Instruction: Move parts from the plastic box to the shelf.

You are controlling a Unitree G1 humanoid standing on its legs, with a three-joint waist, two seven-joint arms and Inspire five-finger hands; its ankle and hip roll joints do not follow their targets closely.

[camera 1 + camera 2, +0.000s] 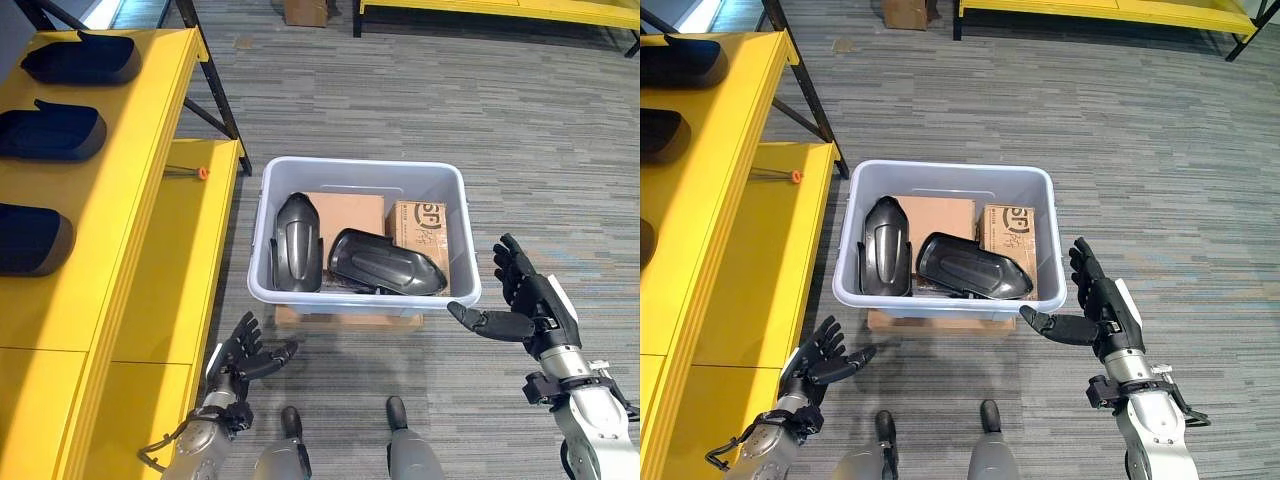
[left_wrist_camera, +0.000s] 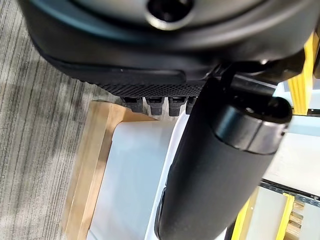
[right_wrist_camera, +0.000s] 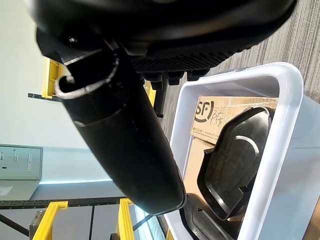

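In the left eye view we see the plastic box (image 1: pixel 365 175) on the carpet beside the yellow shelf (image 1: pixel 150 150), holding two black parts, one (image 1: pixel 298 243) standing against its left wall and one (image 1: pixel 388 263) lying flat by a cardboard box (image 1: pixel 420 225), while three more black parts (image 1: pixel 55 130) sit on the shelf; the left hand (image 1: pixel 240 355) hangs low near the box's front left corner and the right hand (image 1: pixel 525 295) hovers just off its right front corner, both empty with fingers spread. In the left wrist view we see the thumb (image 2: pixel 220 165) straight over the box wall and a wooden board (image 2: pixel 90 165) under the box. In the right wrist view we see the thumb (image 3: pixel 125 140) extended beside the box rim, the parts inside untouched.
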